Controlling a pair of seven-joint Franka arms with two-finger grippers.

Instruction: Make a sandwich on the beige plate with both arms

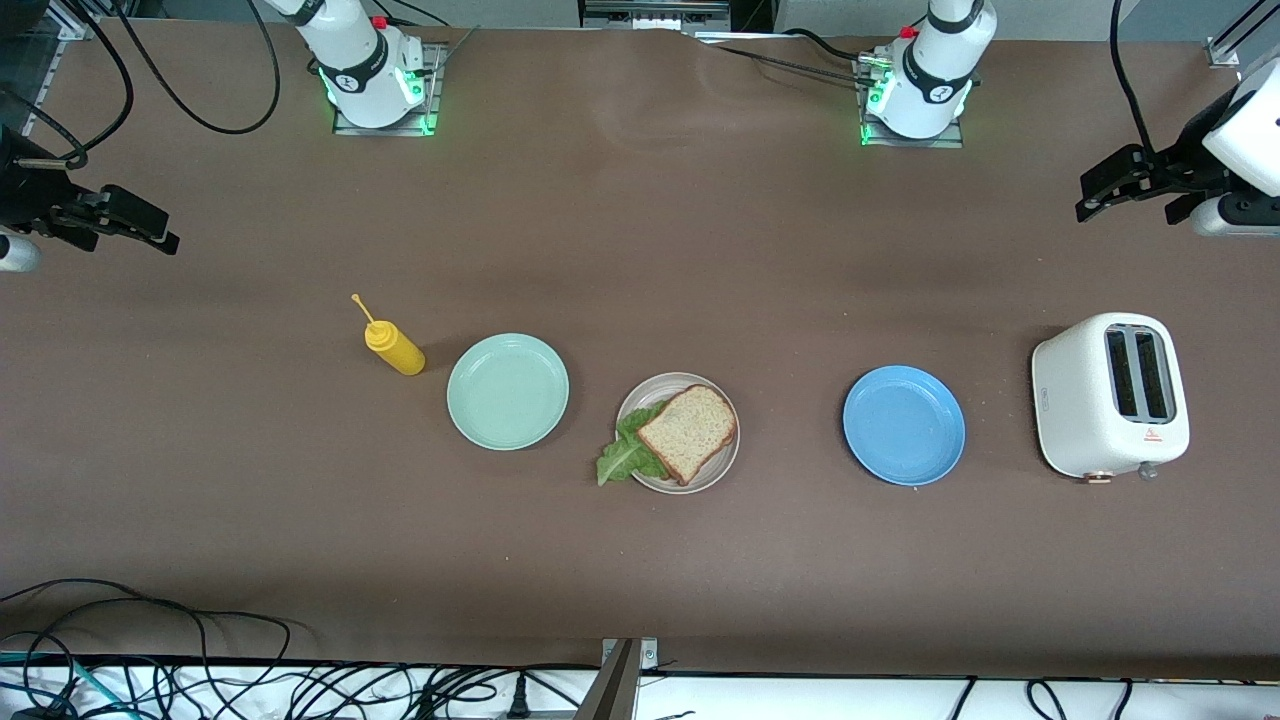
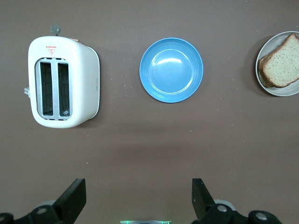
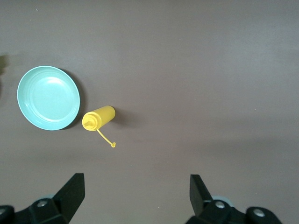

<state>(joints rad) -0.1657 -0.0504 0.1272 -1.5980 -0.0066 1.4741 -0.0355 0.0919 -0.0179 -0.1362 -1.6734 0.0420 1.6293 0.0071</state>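
Brown cloth covers the long table [image 1: 640,250], and both arms are pulled up and away to its two ends, which looks like waiting because the food seems all stacked. On the beige plate [image 1: 722,465] sits the sandwich: a top bread slice [image 1: 688,432] lies flat on a green lettuce leaf [image 1: 625,455] that sticks out over the rim, and the left wrist view shows the edge of one more slice under it. That plate is well apart from both sets of fingers. The left gripper [image 2: 138,198] hangs over bare table near the white toaster [image 1: 1110,395], fingers spread wide and holding nothing. The right gripper [image 3: 135,196] hangs over bare table near the yellow squeeze bottle [image 1: 393,345], also wide apart and empty. The mint-green plate [image 1: 507,391] and the blue plate [image 1: 903,425] have nothing in them, and the toaster's two slots look empty
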